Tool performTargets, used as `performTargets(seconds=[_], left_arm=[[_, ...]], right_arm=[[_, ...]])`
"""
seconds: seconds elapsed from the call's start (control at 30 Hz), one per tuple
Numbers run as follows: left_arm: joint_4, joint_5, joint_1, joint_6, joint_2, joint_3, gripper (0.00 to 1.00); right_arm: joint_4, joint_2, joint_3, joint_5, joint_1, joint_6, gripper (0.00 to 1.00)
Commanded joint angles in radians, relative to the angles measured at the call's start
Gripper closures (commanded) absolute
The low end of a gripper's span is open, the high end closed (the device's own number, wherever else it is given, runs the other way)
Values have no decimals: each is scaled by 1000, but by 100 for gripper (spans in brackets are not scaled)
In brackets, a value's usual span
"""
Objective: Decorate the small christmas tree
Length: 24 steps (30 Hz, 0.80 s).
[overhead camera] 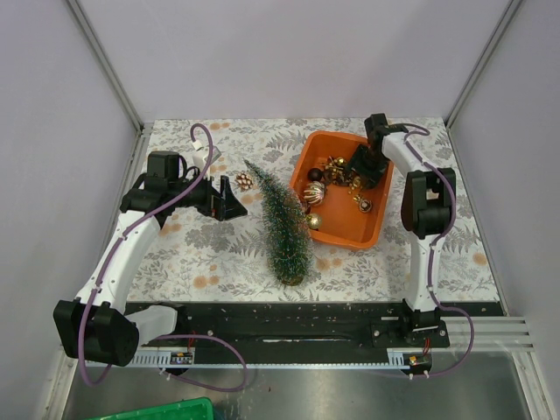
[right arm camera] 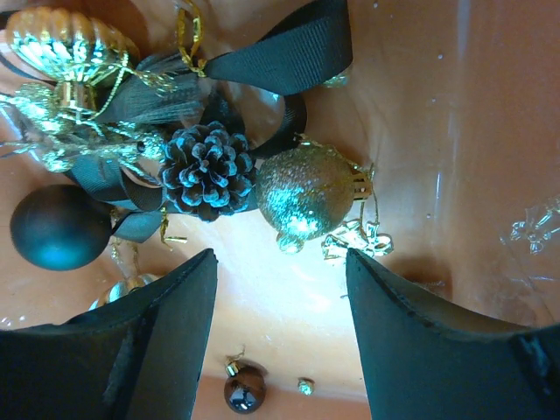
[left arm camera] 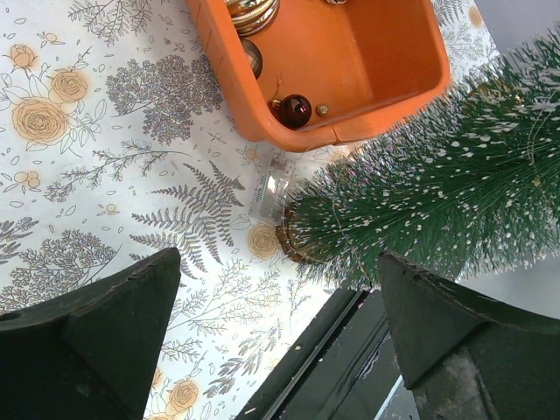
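I hold my right gripper [right arm camera: 280,262] open over a gold ball [right arm camera: 306,194] in the tray [overhead camera: 350,243] to grab it; my left gripper [overhead camera: 229,199] is open beside the standing tree [overhead camera: 284,223].

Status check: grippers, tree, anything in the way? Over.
Left gripper open, empty, beside small christmas tree. Right gripper open over ornaments in orange tray. Tree standing upright. Pinecone loose on the table.
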Motion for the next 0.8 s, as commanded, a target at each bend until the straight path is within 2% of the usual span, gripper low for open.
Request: performTargets(seconds=[0.0,0.47,0.6,0.77], left_arm=[[21,4,5,12,-29,25,1],[25,14,5,14,-18,27,1],[29,17,5,14,-16,31,1],[21,17,5,17,-13,40,1]], right_arm=[[29,-103,3,19,-6,19,32],[-163,-13,195,270,-4,34,32],[-146,-14,180,274,-4,31,33],[-262,77,317,245,-3,1,33]])
